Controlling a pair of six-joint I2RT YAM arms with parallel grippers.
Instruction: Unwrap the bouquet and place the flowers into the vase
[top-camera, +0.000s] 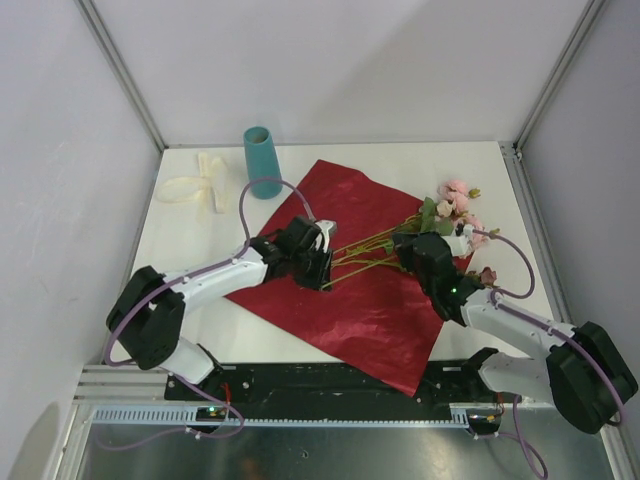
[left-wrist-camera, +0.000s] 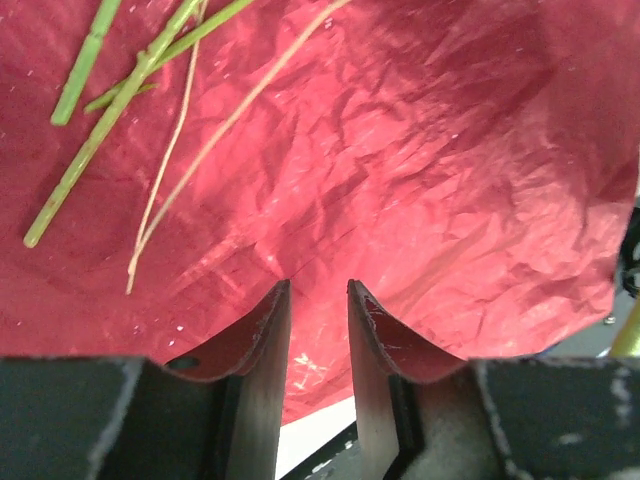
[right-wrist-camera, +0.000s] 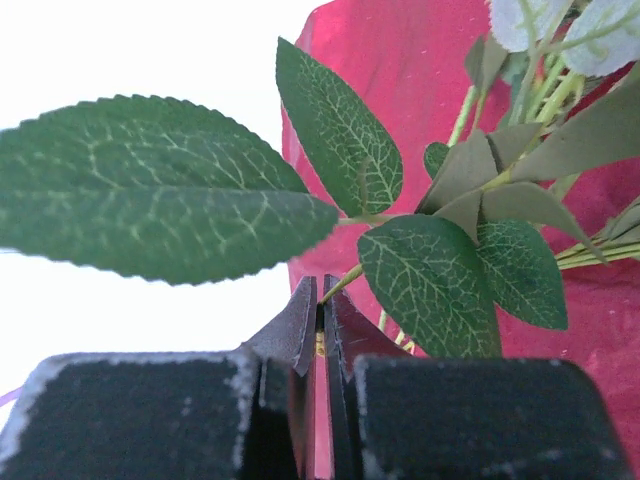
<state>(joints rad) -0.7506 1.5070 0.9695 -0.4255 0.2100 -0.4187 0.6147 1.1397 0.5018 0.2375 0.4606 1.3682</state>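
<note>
**Wrapping paper** (top-camera: 370, 300): dark red, crinkled, spread flat on the tabletop (top-camera: 180, 232).

**Flowers** (top-camera: 440, 212): laid across the paper, with the green stems pointed left. The pink and cream blooms are at the sheet's right edge.

**Vase** (top-camera: 260, 162): teal, set upright at the far edge, just left of the paper's far corner.

**Ribbon** (top-camera: 200, 188): cream, laid loose to the left of the vase.

**Left gripper** (left-wrist-camera: 318, 290): held low over the paper near the stem ends. The jaws are parted and nothing is between them.

**Right gripper** (right-wrist-camera: 320, 290): placed among the leaves. The jaws are closed on a thin green stem.
</note>
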